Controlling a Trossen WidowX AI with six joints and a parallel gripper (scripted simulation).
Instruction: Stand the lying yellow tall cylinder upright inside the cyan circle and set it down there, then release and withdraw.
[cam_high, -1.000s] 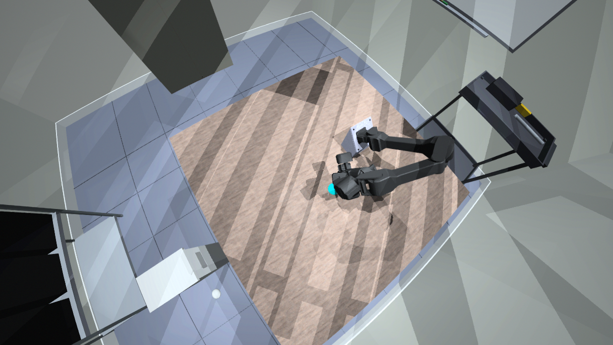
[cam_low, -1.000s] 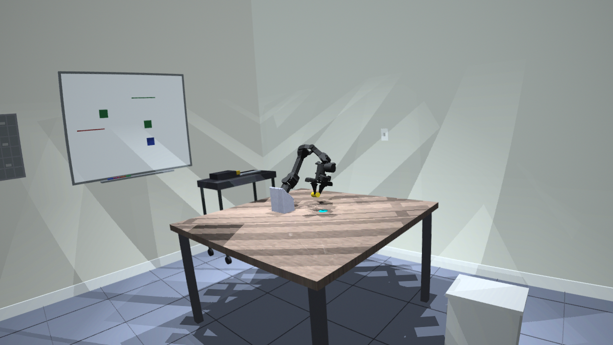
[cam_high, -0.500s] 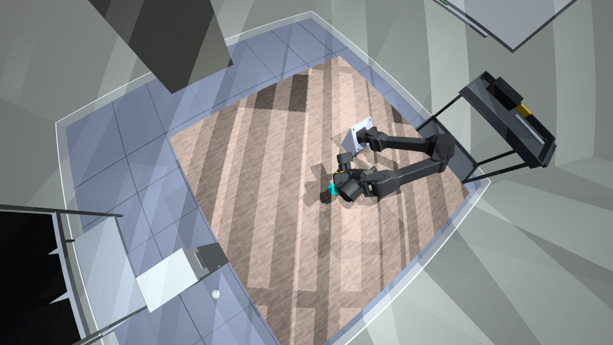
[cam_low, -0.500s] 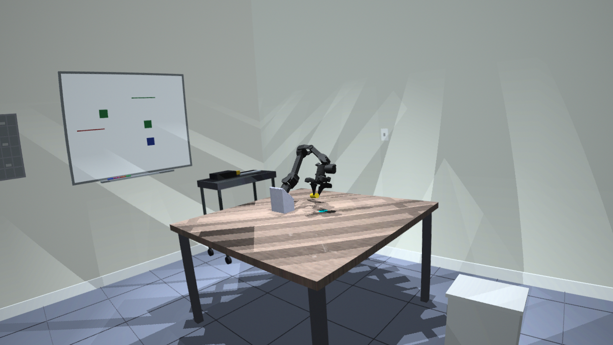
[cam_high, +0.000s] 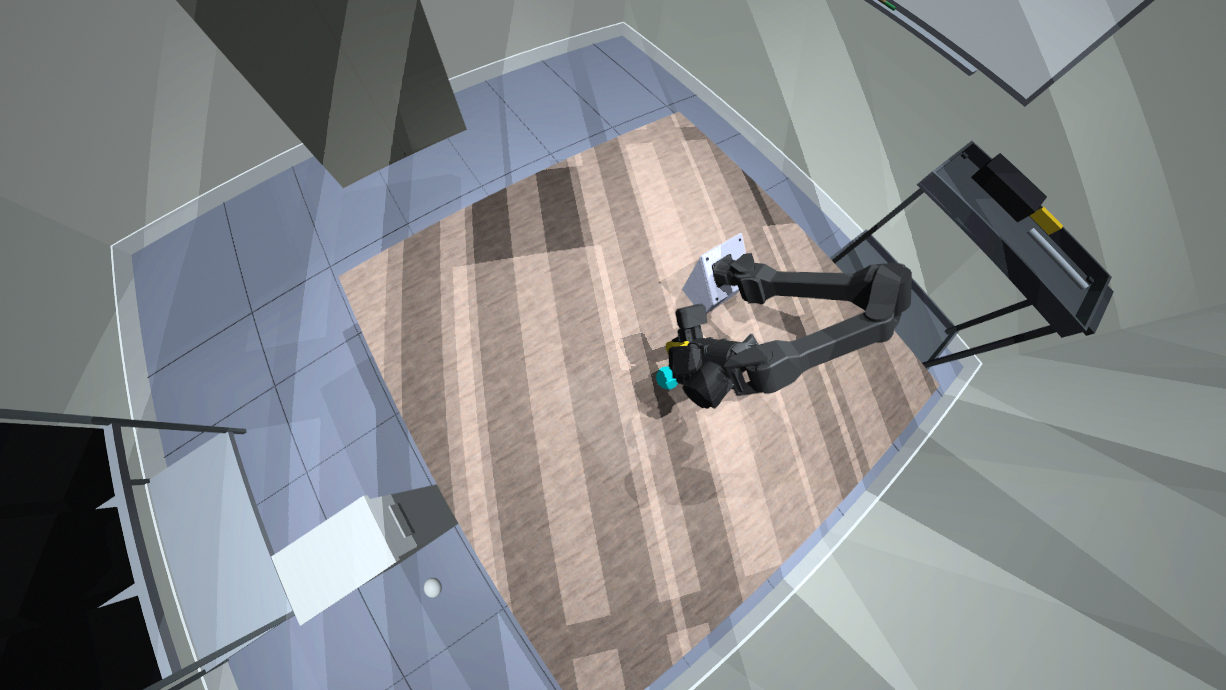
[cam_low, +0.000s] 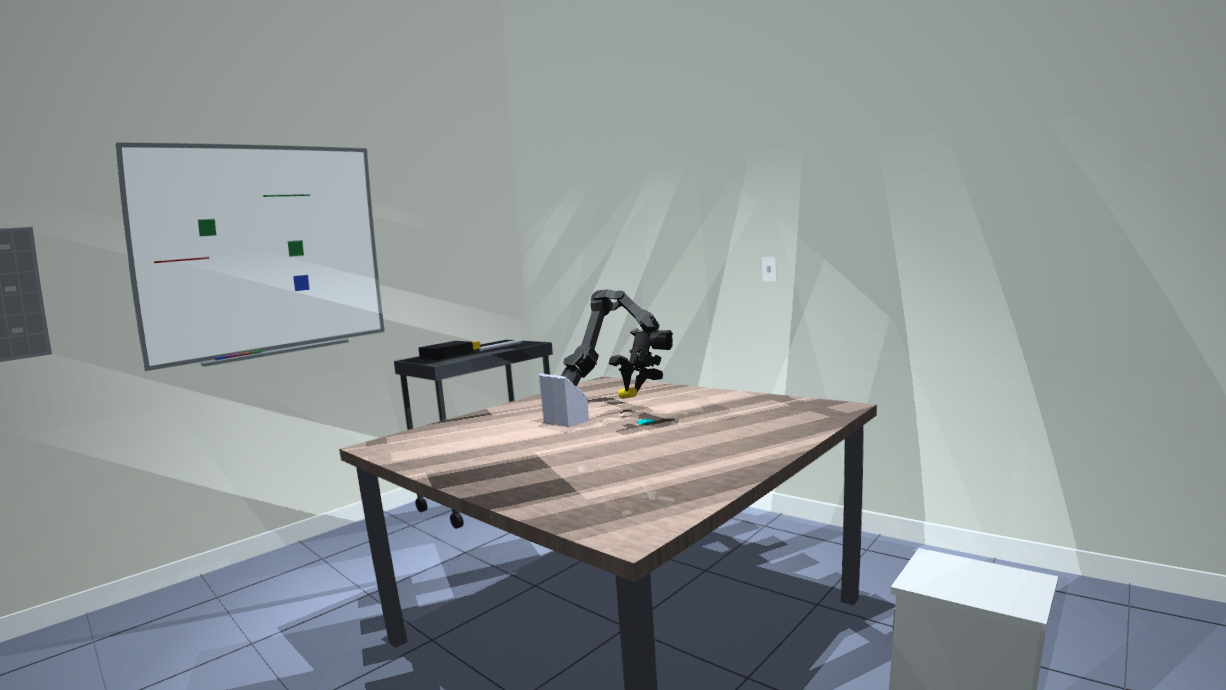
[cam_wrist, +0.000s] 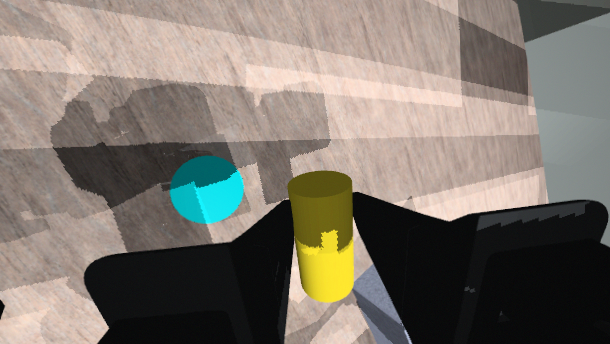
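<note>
The yellow cylinder (cam_high: 677, 345) (cam_low: 627, 393) (cam_wrist: 327, 270) is held above the table, clear of its surface. It looks close to horizontal in the exterior view, and one flat end shows at its top in the wrist view. My gripper (cam_low: 631, 389) (cam_wrist: 321, 204) is shut on it, one finger on each side. The cyan circle (cam_high: 665, 378) (cam_low: 645, 421) (cam_wrist: 207, 192) lies flat on the table, left of the cylinder in the wrist view and partly in shadow. Nothing stands on the part of it that I see. In the top view the hand hides most of the cylinder.
The wooden table (cam_high: 549, 385) (cam_low: 531, 505) carries the arm's pale angled base block (cam_high: 701, 287) (cam_low: 561, 401), which also shows behind the fingers in the wrist view (cam_wrist: 377, 295). A dark cart (cam_high: 1012, 240) (cam_low: 471, 361) stands beyond the table's edge.
</note>
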